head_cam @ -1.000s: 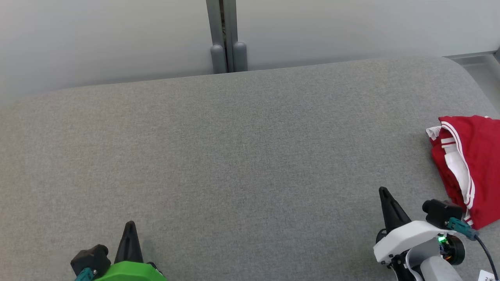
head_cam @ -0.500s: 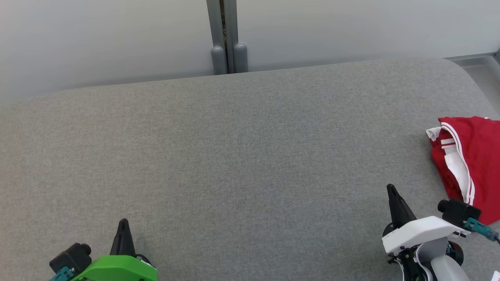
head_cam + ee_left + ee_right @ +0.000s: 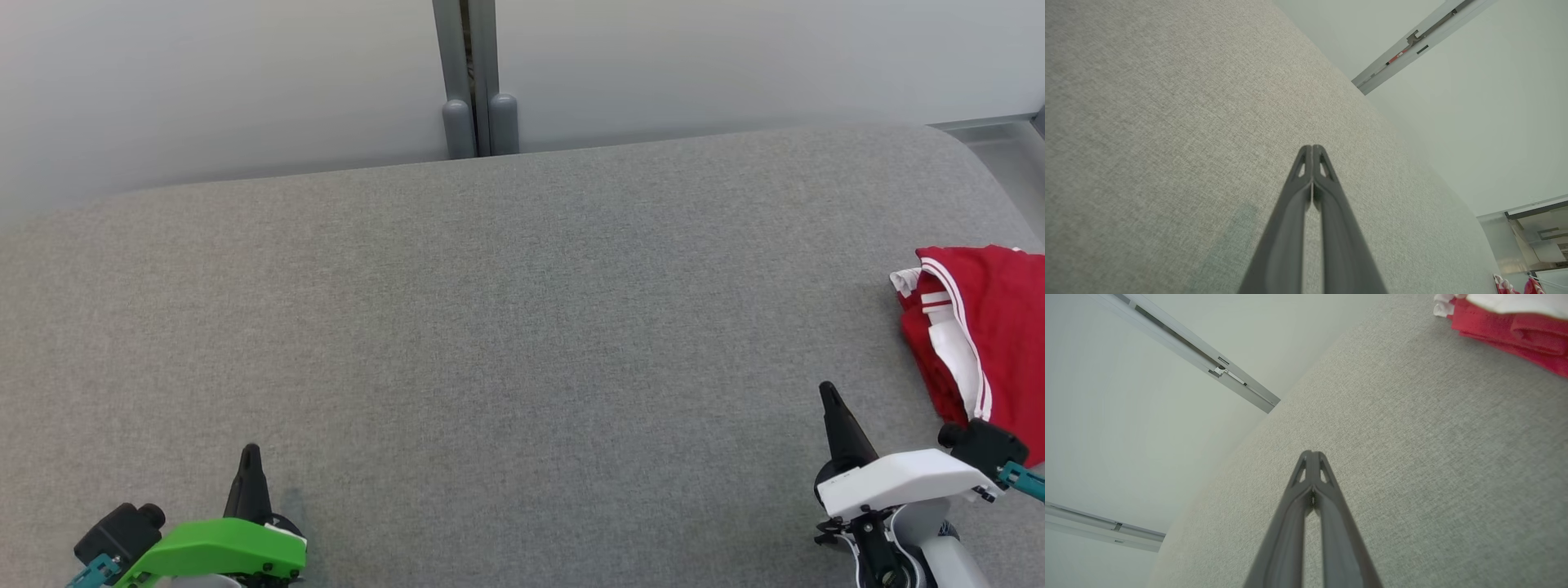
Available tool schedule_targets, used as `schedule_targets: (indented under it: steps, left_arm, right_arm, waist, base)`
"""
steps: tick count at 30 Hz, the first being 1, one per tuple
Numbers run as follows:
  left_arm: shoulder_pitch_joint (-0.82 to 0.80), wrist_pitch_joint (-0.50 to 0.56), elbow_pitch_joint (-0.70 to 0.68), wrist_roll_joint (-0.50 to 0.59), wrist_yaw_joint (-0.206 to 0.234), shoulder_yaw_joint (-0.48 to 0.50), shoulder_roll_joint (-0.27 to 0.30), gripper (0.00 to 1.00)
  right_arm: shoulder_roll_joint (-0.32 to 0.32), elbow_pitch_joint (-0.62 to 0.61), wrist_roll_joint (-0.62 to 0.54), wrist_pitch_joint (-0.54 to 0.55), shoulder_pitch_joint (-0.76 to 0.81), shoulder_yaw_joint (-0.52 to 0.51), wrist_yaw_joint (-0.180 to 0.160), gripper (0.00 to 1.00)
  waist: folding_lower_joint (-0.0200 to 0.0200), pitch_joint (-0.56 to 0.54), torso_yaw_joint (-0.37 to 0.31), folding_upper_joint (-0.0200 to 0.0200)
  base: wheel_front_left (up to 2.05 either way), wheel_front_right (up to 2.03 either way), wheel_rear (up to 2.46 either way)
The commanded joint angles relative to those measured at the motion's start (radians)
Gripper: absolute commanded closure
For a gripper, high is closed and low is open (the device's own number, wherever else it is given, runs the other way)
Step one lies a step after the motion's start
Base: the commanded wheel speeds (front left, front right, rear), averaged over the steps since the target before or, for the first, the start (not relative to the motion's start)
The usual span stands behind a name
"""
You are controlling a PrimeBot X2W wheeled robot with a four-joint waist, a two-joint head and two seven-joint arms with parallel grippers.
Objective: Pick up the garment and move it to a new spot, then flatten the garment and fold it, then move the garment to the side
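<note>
The garment (image 3: 992, 327) is red with white stripes and lies folded at the right edge of the grey fabric surface (image 3: 506, 327). Its red edge also shows in the right wrist view as the garment (image 3: 1515, 330) at the top right. My right gripper (image 3: 829, 394) hovers at the lower right, left of the garment and apart from it, shut and empty; the right gripper (image 3: 1311, 454) has its tips pressed together. My left gripper (image 3: 249, 453) sits at the lower left, far from the garment, shut and empty, as the left gripper (image 3: 1312, 148) confirms.
A pale wall (image 3: 204, 82) with a grey vertical post (image 3: 473, 82) stands behind the surface's far edge. The surface's rounded right corner (image 3: 971, 147) borders a pale floor strip. Red items (image 3: 1515, 286) appear at the far lower right of the left wrist view.
Both grippers have moved slightly outward, the left one to the left, the right one to the right. The garment has stayed in place.
</note>
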Motion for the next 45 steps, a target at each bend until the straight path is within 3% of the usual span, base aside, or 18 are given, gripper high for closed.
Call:
schedule_targets:
  steps: [1, 45]
  left_arm:
    - [-0.028, 0.008, -0.014, -0.033, -0.007, 0.007, 0.004, 1.0]
    - [-0.07, 0.129, -0.044, -0.471, -0.068, 0.079, 0.007, 1.0]
  right_arm:
    - [-0.006, -0.02, 0.032, 0.008, -0.004, -0.007, 0.0, 1.0]
    - [-0.009, -0.101, 0.47, 0.128, 0.023, -0.054, -0.001, 1.0]
  waist:
    - [0.0, 0.0, 0.0, 0.0]
    - [0.0, -0.015, 0.004, 0.0]
  base:
    - [0.0, 0.0, 0.0]
    - [0.0, 0.0, 0.0]
